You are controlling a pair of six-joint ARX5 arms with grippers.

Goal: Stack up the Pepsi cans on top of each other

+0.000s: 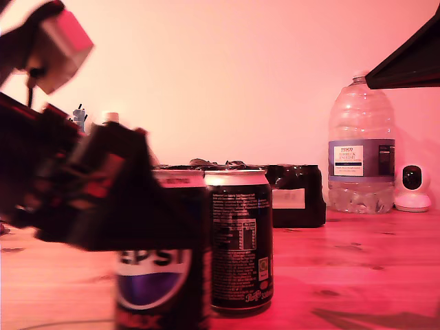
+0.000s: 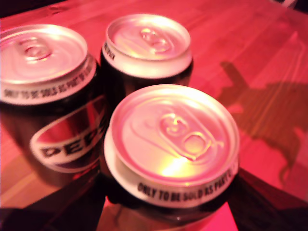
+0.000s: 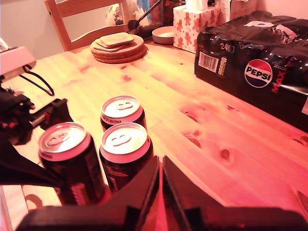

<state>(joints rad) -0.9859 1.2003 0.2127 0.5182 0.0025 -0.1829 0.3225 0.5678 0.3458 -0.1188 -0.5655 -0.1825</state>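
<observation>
Three black Pepsi cans stand close together on the wooden table [image 3: 192, 106]. My first gripper [image 2: 169, 214] is shut on the nearest Pepsi can [image 2: 171, 144], with a dark finger [image 2: 48, 211] on each side of it. In the exterior view this can [image 1: 161, 275] shows its logo, blurred, under the first gripper [image 1: 148, 227] at the exterior view's left. A second can [image 1: 237, 240] stands right beside it. Whether the held can is off the table cannot be told. My second gripper [image 3: 161, 166] is shut and empty, a short way from the cans [image 3: 124, 142].
A dark shrink-wrapped multipack [image 3: 260, 72] lies behind the cans. A big clear water bottle [image 1: 361, 151] and a small white camera [image 1: 412, 187] stand at the exterior view's right. Cork mats [image 3: 118, 45], a bowl [image 3: 166, 33], a tissue box [image 3: 190, 24] and a chair [image 3: 82, 19] are farther off.
</observation>
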